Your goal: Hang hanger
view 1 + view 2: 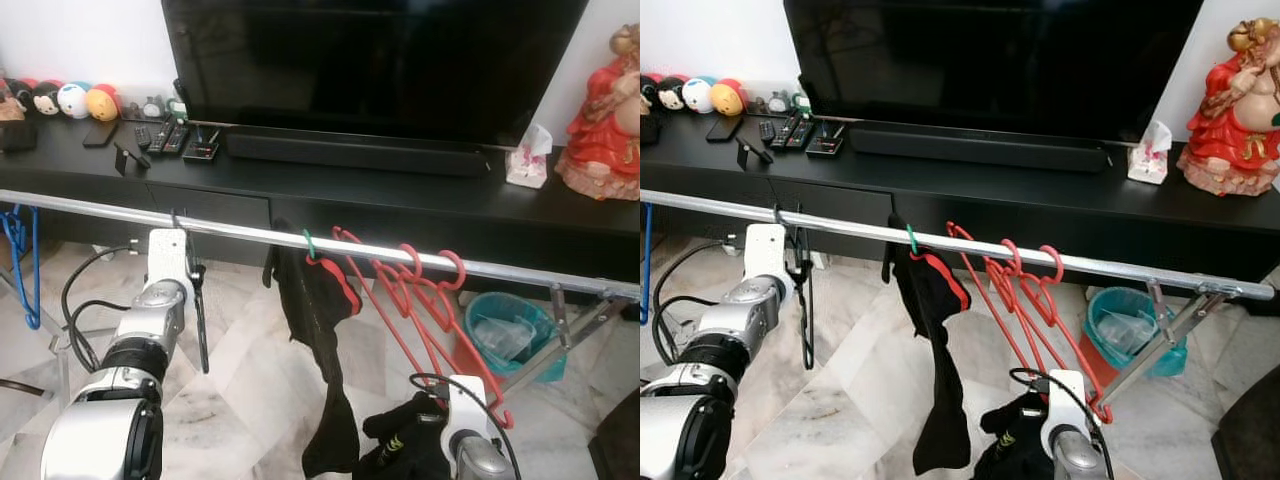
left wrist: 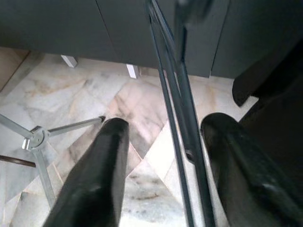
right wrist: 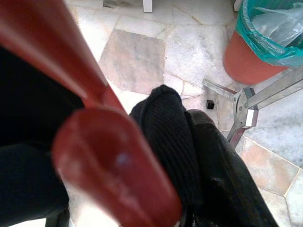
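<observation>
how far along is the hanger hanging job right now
Done: the thin black hanger already hooks over the silver metal rail, beside the red plastic hangers.
In hand: the left hand is open around that hanger's wires; the right hand holds black knit cloth.
Left: drawing the left hand clear.

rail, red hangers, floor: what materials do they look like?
Rail: likely metal, a silvery tube with a bright sheen. Red hangers: probably plastic, glossy with thick moulded arms. Floor: looks like polished marble or stone tile, pale with veins and joint lines.
</observation>
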You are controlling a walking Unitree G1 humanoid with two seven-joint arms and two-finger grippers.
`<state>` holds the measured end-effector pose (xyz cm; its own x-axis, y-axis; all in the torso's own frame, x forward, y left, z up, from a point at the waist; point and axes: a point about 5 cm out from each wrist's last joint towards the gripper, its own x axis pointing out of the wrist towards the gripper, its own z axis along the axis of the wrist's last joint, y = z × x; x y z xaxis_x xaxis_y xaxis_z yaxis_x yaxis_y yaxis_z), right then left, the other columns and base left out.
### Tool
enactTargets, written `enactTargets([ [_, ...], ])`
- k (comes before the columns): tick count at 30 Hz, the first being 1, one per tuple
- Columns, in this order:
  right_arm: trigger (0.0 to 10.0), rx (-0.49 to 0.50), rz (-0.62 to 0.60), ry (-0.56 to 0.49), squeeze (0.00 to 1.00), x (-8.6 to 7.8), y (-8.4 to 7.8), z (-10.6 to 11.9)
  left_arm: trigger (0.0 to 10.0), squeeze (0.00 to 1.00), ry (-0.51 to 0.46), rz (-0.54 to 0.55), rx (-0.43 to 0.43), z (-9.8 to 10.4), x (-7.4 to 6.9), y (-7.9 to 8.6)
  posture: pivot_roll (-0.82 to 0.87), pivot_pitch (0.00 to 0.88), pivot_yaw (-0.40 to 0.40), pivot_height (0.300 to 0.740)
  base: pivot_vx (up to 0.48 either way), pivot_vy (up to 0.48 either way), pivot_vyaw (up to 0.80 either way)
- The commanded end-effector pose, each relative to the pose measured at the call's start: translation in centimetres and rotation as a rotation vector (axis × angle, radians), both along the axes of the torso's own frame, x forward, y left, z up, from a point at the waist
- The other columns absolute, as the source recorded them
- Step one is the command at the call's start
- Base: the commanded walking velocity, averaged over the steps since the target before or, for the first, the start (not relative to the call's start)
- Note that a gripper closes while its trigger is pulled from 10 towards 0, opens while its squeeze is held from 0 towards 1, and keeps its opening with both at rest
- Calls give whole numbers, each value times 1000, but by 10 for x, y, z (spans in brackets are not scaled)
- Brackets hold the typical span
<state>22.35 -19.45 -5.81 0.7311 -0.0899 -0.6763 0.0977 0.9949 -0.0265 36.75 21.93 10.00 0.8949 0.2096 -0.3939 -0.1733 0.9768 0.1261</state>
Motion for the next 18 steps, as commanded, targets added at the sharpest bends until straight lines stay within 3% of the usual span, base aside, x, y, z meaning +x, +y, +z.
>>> enactTargets([
  [1,10000,0,-9,-17,0,3,-3,3,10000,0,-14,3,16,6,3,2,62,0,-35,740,0,0,0],
  [5,10000,0,-8,-17,0,3,-3,3,10000,0,-10,2,12,3,3,3,60,0,-35,740,0,0,0],
  [6,10000,0,-8,-17,0,3,-3,3,8196,0,-11,8,11,3,2,5,58,0,-34,740,0,0,0],
  [8,10000,1,-8,-17,0,3,-3,3,78,0,-15,19,8,3,2,8,62,0,-35,740,0,0,0],
  [18,10000,1,-5,-18,0,3,-3,3,0,0,-27,20,12,4,1,12,57,0,-33,740,0,0,0],
])
